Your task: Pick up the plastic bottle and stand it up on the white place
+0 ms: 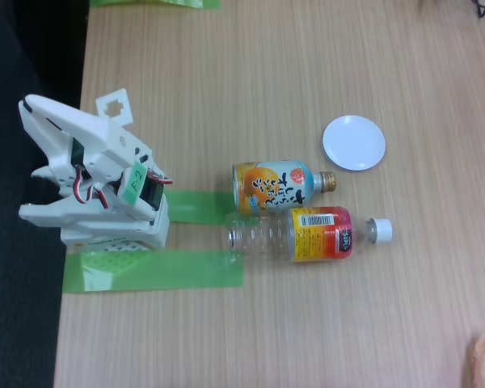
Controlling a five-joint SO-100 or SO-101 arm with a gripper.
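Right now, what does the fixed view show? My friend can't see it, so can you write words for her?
A clear plastic bottle lies on its side on a wooden table, touching a shorter orange and blue bottle. A small white plate sits nearby, with a folded white robot arm at the left.

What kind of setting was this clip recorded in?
Probably an office or lab desk set up for robot practice: a wood-grain table, green tape strips marking spots by the white arm's base, and a plastic bottle and small white plate laid out as props.
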